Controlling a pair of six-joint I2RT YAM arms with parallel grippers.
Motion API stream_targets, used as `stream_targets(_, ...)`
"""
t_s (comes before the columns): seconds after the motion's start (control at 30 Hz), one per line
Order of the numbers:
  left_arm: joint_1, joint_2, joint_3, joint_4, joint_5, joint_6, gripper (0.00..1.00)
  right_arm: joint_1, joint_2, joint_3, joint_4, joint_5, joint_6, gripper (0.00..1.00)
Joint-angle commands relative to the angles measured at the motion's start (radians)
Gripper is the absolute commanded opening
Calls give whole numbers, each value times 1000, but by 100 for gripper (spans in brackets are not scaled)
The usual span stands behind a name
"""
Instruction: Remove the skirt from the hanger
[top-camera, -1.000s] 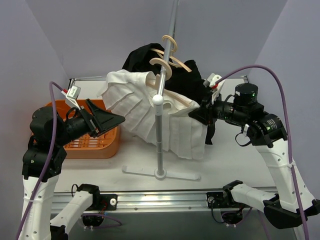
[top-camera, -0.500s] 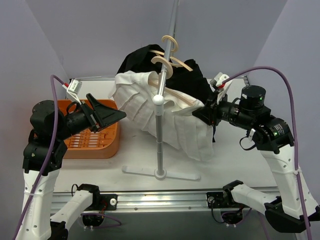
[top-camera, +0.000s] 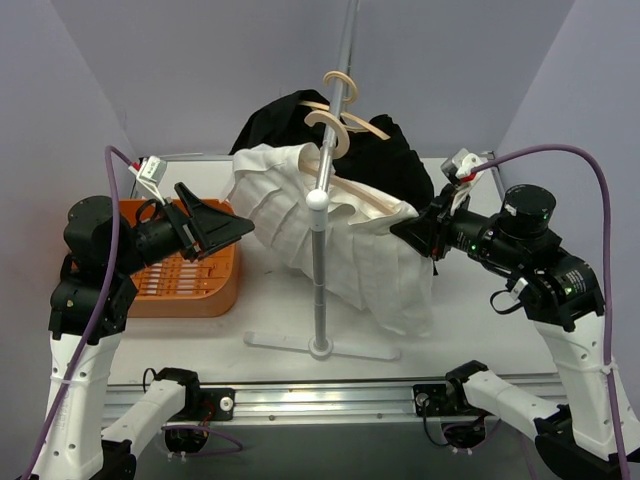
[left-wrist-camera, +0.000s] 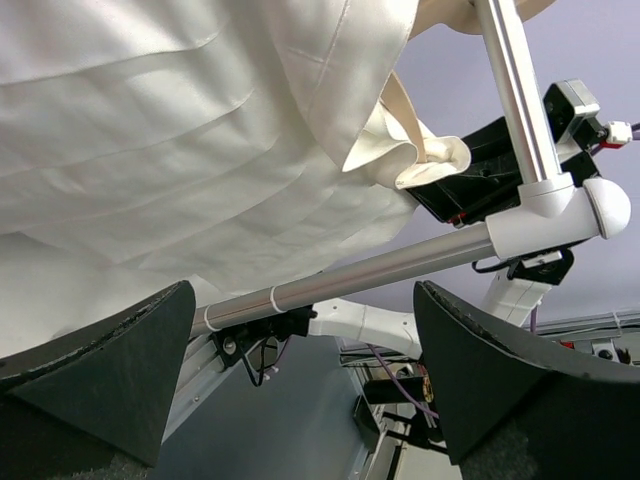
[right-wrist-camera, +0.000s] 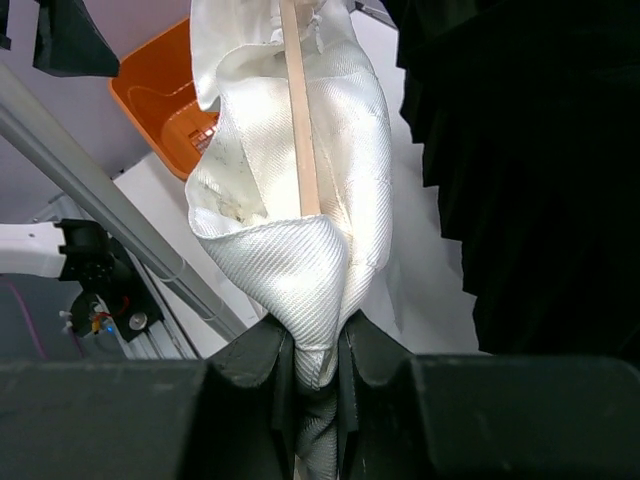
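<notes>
A white pleated skirt (top-camera: 300, 215) hangs on a wooden hanger (top-camera: 360, 198) from the metal stand (top-camera: 318, 270). My right gripper (top-camera: 412, 226) is shut on the skirt's waistband (right-wrist-camera: 310, 290) at its right end, where the hanger bar (right-wrist-camera: 299, 120) runs inside the fabric. My left gripper (top-camera: 235, 230) stands wide open just left of the skirt, apart from it; its view shows the pleats (left-wrist-camera: 180, 130) above and the stand's pole (left-wrist-camera: 380, 268) between its pads (left-wrist-camera: 500, 370).
A second wooden hanger (top-camera: 345, 118) carries a black garment (top-camera: 290, 120) behind the white one. An orange basket (top-camera: 185, 275) sits on the table at the left. The stand's base (top-camera: 322, 345) lies in front of the middle.
My right gripper has pulled the skirt's waistband to the right, dragging the fabric along the hanger. My left gripper has opened fully and lifted slightly toward the skirt.
</notes>
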Motion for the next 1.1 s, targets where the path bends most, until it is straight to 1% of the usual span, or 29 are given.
stream_targets(0.0, 5, -5, 2, 78, 28, -14, 100, -4, -1, 3, 200, -75, 84, 0)
stream_targets(0.03, 5, -7, 7, 80, 27, -15, 100, -4, 4, 8, 200, -80, 89, 0)
stream_targets(0.07, 7, -5, 10, 81, 30, -17, 95, -4, 4, 14, 201, -81, 93, 0)
stream_targets(0.2, 7, 1, 30, 81, 36, -17, 93, -4, -5, 21, 214, -64, 113, 0)
stream_targets(0.33, 8, 12, 54, 60, 34, -3, 92, -4, -14, 41, 198, -44, 118, 0)
stream_targets(0.5, 7, 18, 45, 57, 42, -1, 92, -4, -28, 57, 148, -5, 103, 0)
stream_targets(0.57, 8, 19, 45, 57, 44, 0, 92, -4, -40, 51, 123, 14, 92, 0)
stream_targets(0.73, 7, 24, 41, 62, 53, 2, 91, -4, -83, 11, 125, 49, 109, 0)
stream_targets(1.07, 8, 50, 63, 72, 60, 8, 91, -2, -111, 21, 83, 89, 105, 0)
